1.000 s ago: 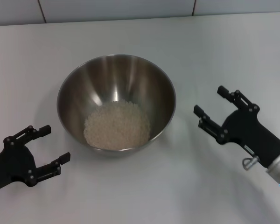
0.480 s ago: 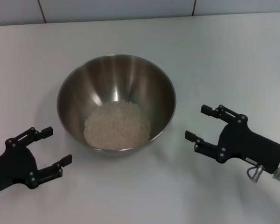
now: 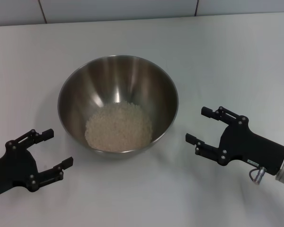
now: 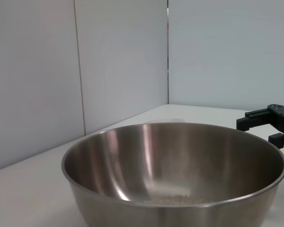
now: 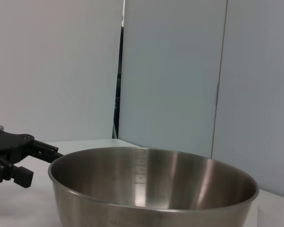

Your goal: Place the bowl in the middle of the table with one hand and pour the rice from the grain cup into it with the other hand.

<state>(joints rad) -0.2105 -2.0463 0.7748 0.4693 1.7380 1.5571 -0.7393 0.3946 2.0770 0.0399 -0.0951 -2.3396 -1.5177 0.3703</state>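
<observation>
While the bowl [image 3: 118,104] sits upright mid-bench [image 3: 227,52] holding rice [image 3: 118,126], my left gripper [image 3: 52,149] and right gripper [image 3: 199,125] flank it, jaws wide open, empty, clear bench around.

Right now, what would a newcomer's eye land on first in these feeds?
The big steel bowl mid-table, with a pale heap of rice in its bottom. Then the two black end effectors on either side of it, both open and empty: the left end effector near its front left, the right end effector close beside its right wall.
</observation>
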